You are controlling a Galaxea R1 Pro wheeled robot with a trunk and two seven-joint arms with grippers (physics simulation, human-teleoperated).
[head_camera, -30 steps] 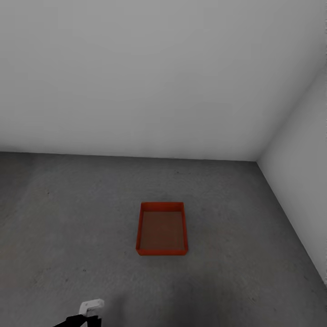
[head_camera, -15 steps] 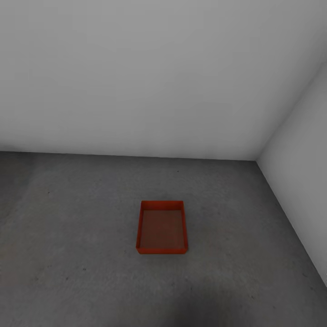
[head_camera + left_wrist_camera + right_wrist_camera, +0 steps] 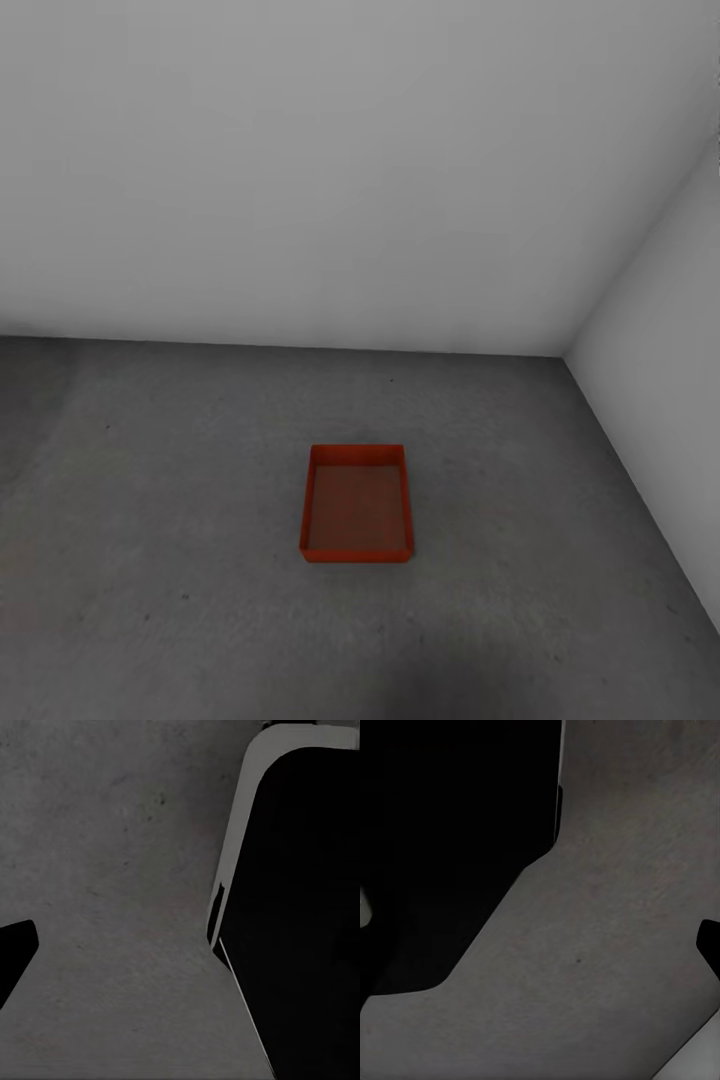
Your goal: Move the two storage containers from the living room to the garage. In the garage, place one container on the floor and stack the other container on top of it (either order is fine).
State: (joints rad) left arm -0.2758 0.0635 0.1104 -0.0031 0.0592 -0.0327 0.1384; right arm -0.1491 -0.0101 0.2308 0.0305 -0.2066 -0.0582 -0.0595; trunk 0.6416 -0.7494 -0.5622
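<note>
One red-orange storage container point(image 3: 357, 503) lies lidless and empty on the dark concrete floor point(image 3: 180, 520) of the garage, near the corner where two white-grey walls meet. The second container is out of view. In the left wrist view a black fingertip point(image 3: 15, 960) of my left gripper point(image 3: 180, 964) hangs over bare concrete, holding nothing. The right wrist view has a black fingertip point(image 3: 711, 945) of my right gripper point(image 3: 540, 945) at the frame edge, also over bare floor. Both grippers look open and are well back from the container.
The back wall point(image 3: 300, 170) and the right wall point(image 3: 660, 400) close off the corner behind and to the right of the container. Grey floor stretches to the left and in front. My own black base point(image 3: 300, 907) point(image 3: 450, 832) shows in both wrist views.
The white-and-black tip of my left arm at the bottom edge of the head view one second ago has dropped out of that view. The container has stayed in place.
</note>
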